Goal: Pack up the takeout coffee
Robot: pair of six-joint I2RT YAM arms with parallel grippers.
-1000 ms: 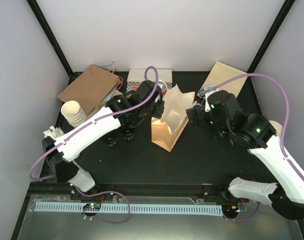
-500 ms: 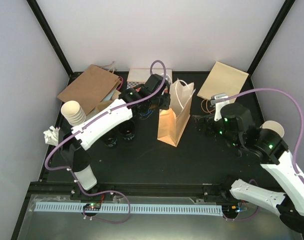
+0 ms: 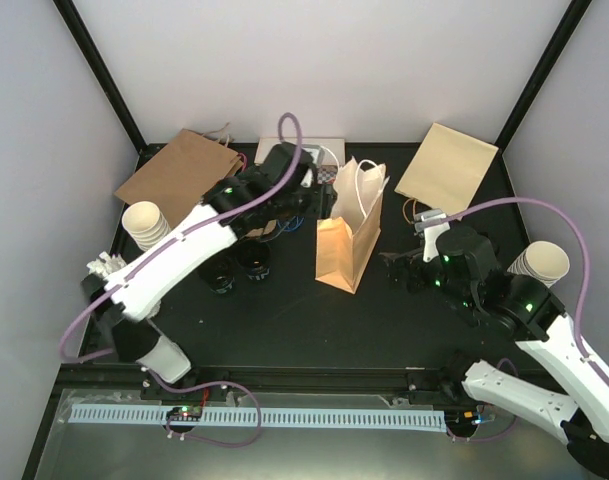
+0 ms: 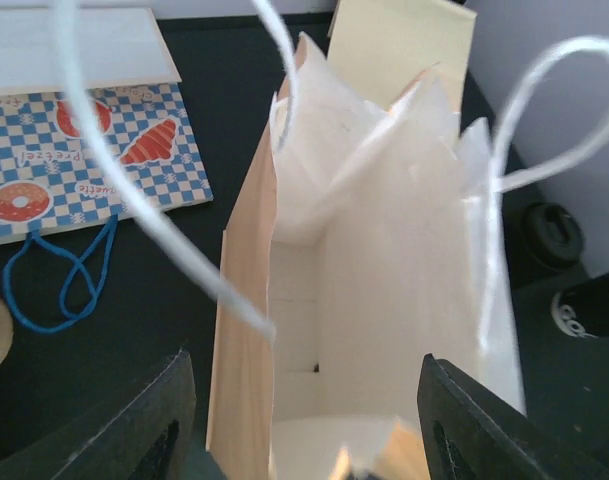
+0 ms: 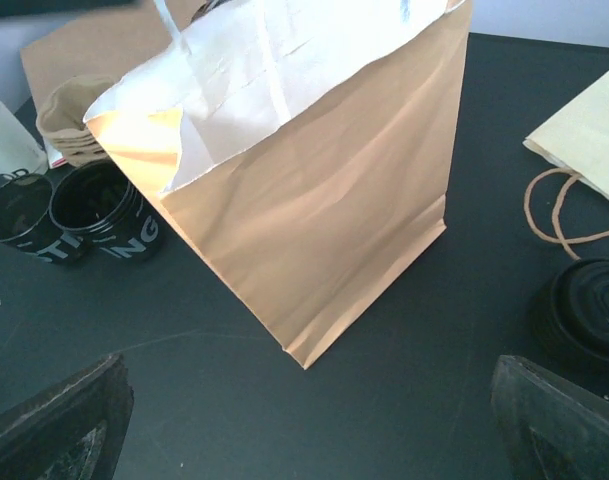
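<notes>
Two takeout coffee cups, small, black and dark inside, stand side by side on the black table (image 3: 284,310) left of the bag, one (image 3: 252,262) (image 5: 102,208) nearer it than the other (image 3: 222,277) (image 5: 14,207). The brown paper bag (image 3: 349,240) (image 5: 314,200) stands upright with its white-lined mouth (image 4: 384,300) open and its white cord handles up. My left gripper (image 3: 319,200) (image 4: 309,440) hovers open over the bag's mouth, holding nothing. My right gripper (image 3: 399,270) (image 5: 309,430) is open and empty, high over the table right of the bag.
Flat brown bags lie at the back left (image 3: 179,175) and back right (image 3: 449,165). A blue checkered paper (image 4: 74,150) lies behind the bag. White cup stacks stand far left (image 3: 144,225) and far right (image 3: 539,262). A black lid (image 5: 584,310) sits near my right gripper, a cardboard tray (image 5: 69,125) behind the cups.
The bag went from tilted to standing upright. My left gripper opened and let go of it. The right arm drew back toward the near right.
</notes>
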